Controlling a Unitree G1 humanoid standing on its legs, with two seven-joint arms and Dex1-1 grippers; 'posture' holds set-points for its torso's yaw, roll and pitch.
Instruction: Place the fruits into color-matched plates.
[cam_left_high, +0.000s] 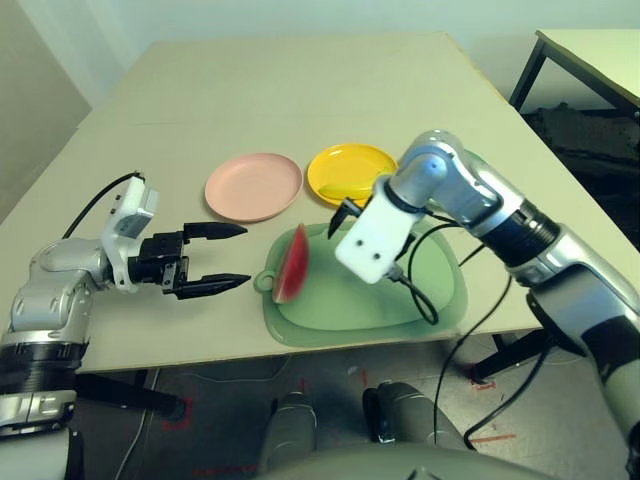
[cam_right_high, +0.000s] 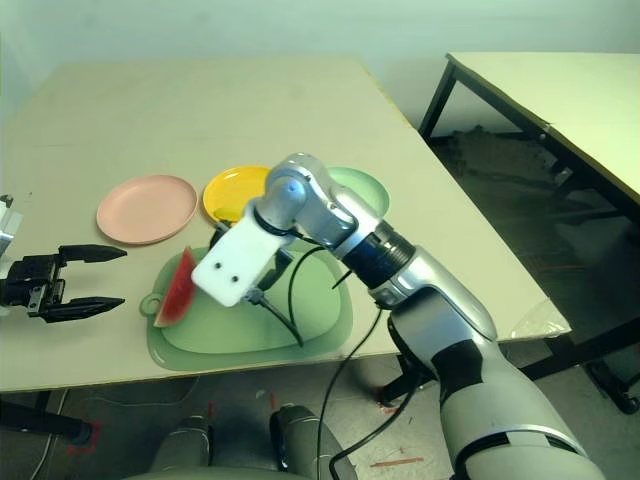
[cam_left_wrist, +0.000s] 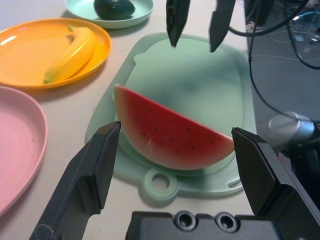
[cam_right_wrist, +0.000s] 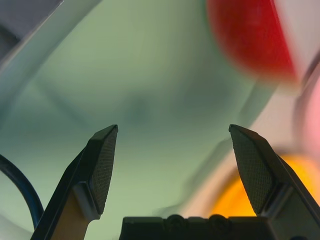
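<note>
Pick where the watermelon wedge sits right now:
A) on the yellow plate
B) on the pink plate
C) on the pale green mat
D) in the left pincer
C: the watermelon wedge rests on the pale green mat, apart from the open left pincer.

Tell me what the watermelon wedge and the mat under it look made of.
The watermelon wedge looks like hard moulded plastic: smooth, slightly glossy red face with painted black seeds, so likely a toy. The pale green mat looks like matte plastic or silicone, with a moulded raised rim and ring tab; which of the two I cannot tell.
</note>
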